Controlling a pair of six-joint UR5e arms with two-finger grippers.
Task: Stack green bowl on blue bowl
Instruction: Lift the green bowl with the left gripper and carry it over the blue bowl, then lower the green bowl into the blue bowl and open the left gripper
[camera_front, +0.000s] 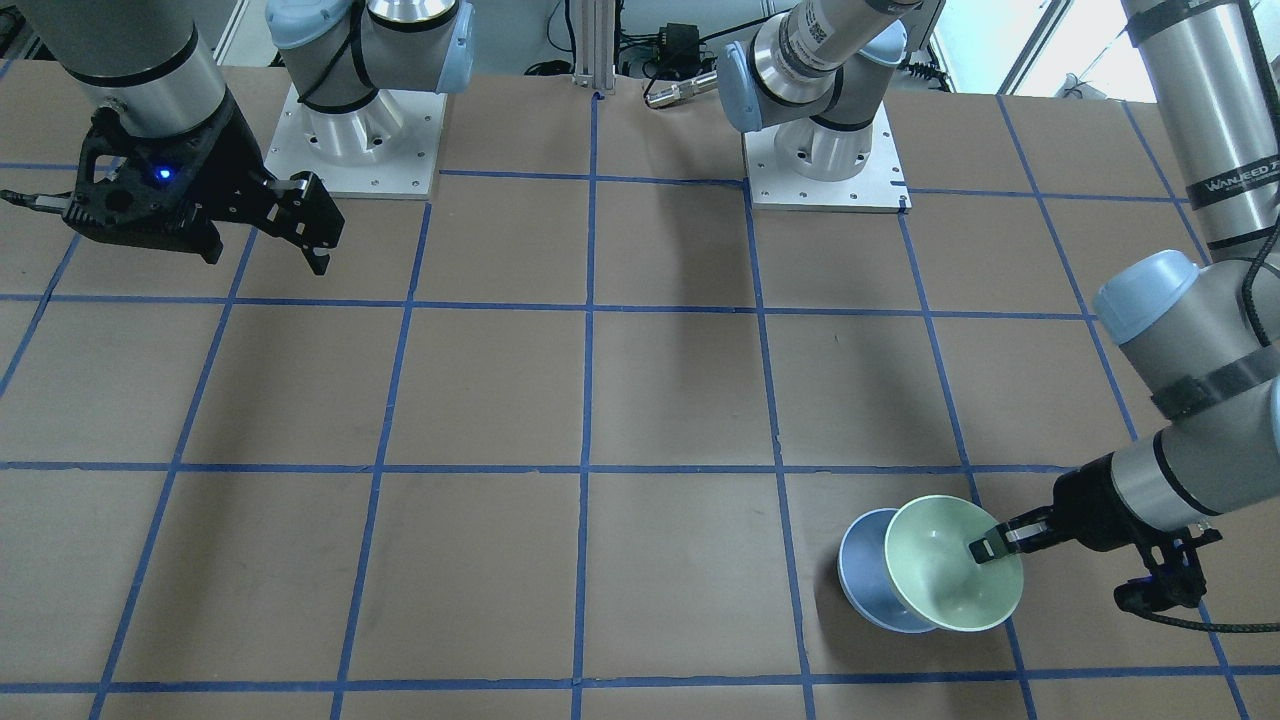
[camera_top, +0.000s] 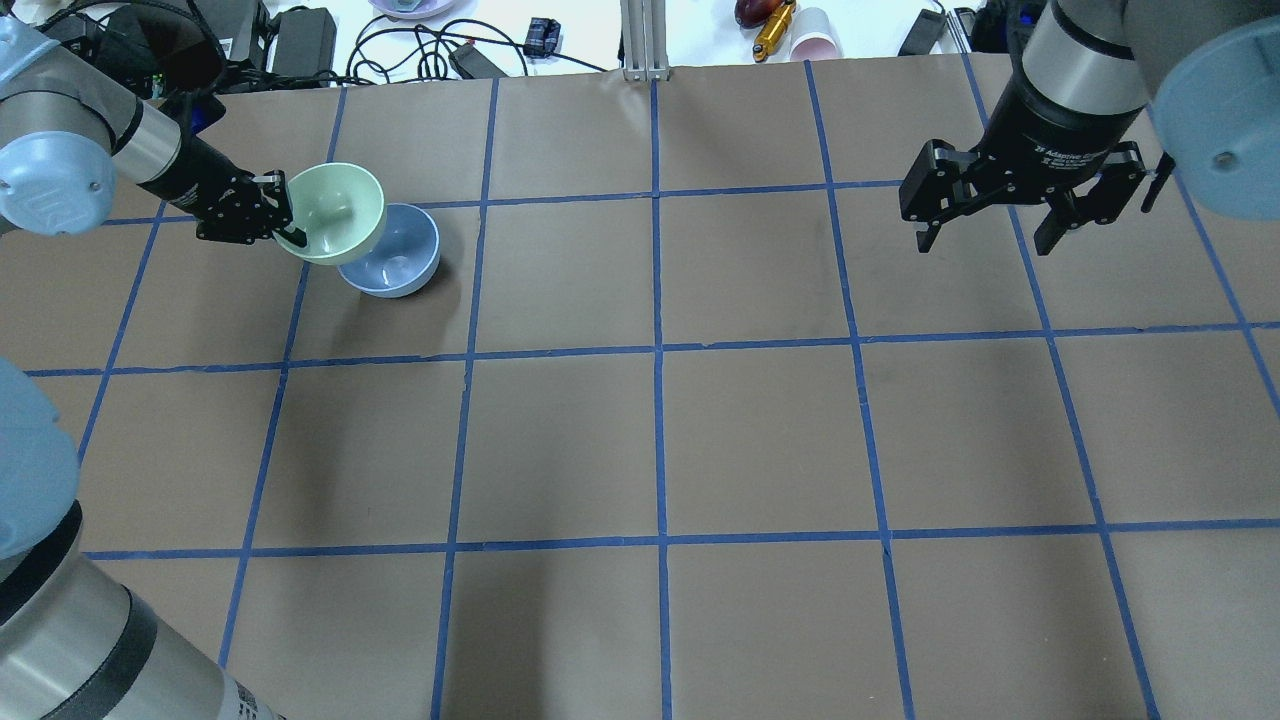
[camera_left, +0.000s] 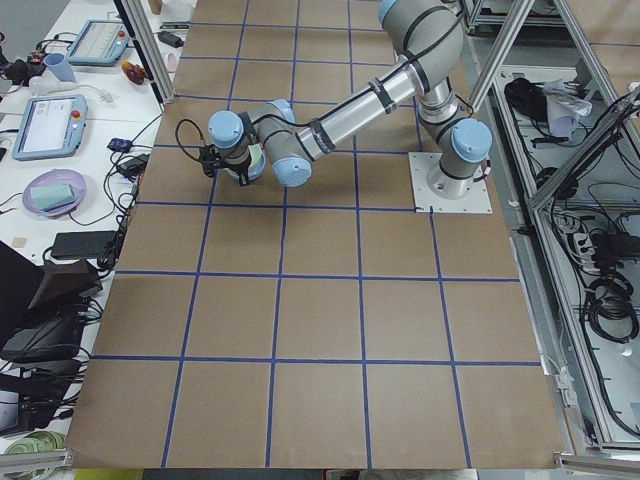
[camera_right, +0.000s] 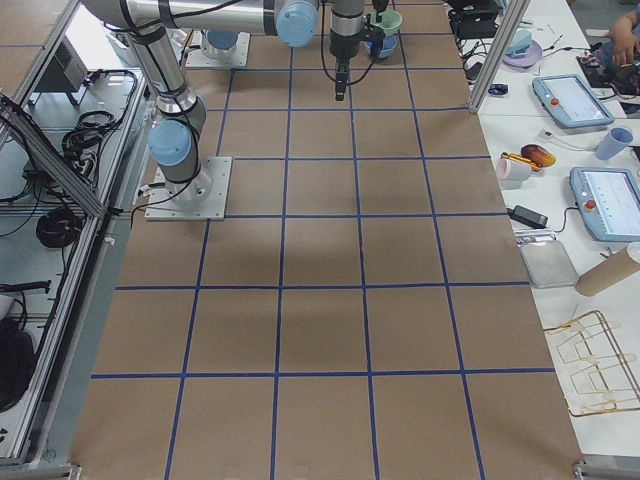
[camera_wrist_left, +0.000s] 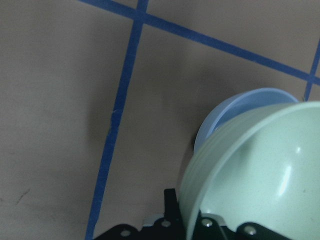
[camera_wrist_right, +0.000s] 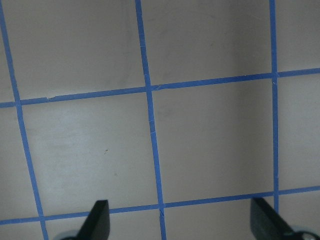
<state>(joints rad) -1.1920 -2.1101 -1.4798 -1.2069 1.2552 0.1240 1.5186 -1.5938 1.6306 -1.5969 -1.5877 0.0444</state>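
My left gripper (camera_front: 992, 545) (camera_top: 285, 228) is shut on the rim of the green bowl (camera_front: 950, 563) (camera_top: 337, 212) and holds it tilted, raised above the table. The bowl overlaps one side of the blue bowl (camera_front: 866, 575) (camera_top: 398, 262), which sits on the table. In the left wrist view the green bowl (camera_wrist_left: 265, 180) fills the lower right, with the blue bowl (camera_wrist_left: 245, 107) behind it. My right gripper (camera_front: 312, 235) (camera_top: 985, 232) is open and empty, high above the table on the other side. Its fingertips (camera_wrist_right: 97, 220) show in the right wrist view.
The table (camera_top: 660, 440) is brown paper with a blue tape grid. Two arm base plates (camera_front: 355, 150) (camera_front: 825, 170) stand at the robot's edge. Cables and small items (camera_top: 770, 25) lie beyond the far edge.
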